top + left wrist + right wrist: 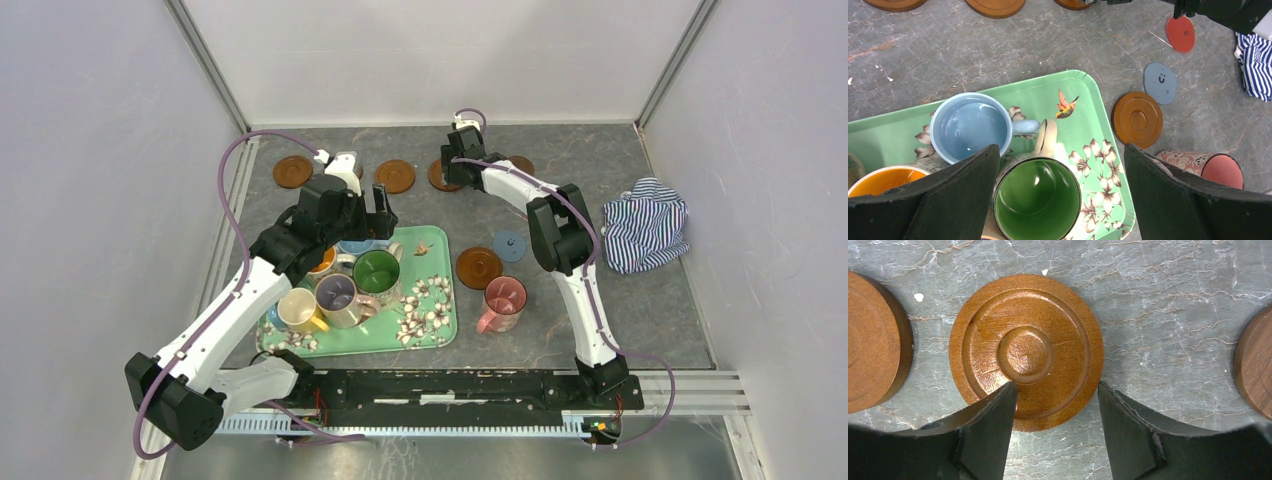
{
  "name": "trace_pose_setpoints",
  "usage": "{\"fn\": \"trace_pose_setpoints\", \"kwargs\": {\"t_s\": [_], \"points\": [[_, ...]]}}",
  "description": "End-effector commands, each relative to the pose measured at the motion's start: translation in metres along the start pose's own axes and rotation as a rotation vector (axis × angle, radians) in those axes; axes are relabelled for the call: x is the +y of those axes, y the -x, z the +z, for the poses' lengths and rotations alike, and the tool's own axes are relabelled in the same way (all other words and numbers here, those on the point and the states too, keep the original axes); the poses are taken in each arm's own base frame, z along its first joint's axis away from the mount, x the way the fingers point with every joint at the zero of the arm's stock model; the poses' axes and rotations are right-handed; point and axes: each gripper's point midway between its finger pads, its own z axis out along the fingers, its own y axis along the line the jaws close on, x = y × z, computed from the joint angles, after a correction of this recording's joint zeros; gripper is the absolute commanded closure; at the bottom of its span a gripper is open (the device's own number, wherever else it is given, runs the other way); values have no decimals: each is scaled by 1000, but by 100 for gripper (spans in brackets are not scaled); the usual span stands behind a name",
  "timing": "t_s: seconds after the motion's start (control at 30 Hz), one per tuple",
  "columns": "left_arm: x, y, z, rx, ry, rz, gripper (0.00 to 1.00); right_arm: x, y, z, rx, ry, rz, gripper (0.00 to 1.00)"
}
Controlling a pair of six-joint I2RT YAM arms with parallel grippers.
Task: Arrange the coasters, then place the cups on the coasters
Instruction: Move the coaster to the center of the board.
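Left gripper (1060,150) stands spread wide above the green cup (1037,202) on the floral tray (1089,90), with a light blue cup (970,125) at its 10 o'clock. Right gripper (1055,386), jaws partly apart and pinching nothing, hovers over a ringed wooden coaster (1026,310), with another coaster (873,340) at its 9 o'clock.

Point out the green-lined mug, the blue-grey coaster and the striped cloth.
green-lined mug (1035,199), left wrist view, inner floor
blue-grey coaster (1160,82), left wrist view, its centre
striped cloth (645,226), top external view, middle folds
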Motion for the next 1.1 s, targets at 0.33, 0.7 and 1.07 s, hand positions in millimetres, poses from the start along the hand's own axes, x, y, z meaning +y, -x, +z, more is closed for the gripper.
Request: {"fn": "trace_pose_setpoints", "kwargs": {"t_s": [0.33,0.7,1.07], "points": [[-5,24,-8,-62,-13,45,0,20,66,-34,-127,87,9,19],[-10,33,-13,-77,-33,48,0,-5,89,-110,-191,52,-21,8],[-11,27,-14,-62,-47,46,0,-47,14,-173,-121,12,-37,3]]}}
